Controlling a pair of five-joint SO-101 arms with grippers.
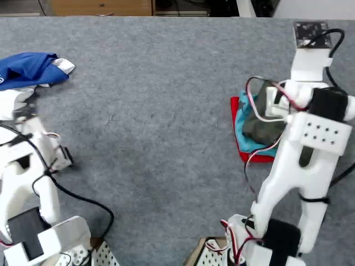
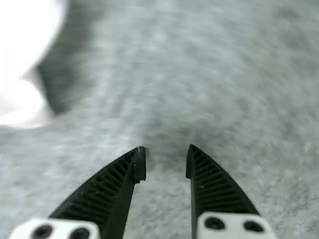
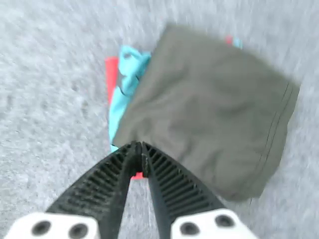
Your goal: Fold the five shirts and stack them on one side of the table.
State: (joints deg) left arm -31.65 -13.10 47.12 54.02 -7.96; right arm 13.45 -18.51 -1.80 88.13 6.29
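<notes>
While the right gripper [image 3: 138, 148], pressed together, hangs over the stack of 3 shirts [image 3: 209, 119], the left gripper [image 2: 165, 162], slightly spread, should pinch the blue shirt [image 1: 30, 67] by its hem.

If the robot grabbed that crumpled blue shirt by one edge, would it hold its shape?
Probably not. The crumpled blue shirt lies in soft folds, so it would likely droop and unfold. It looks thin and light, and may drag rather than slide on the fuzzy grey table cover.
</notes>
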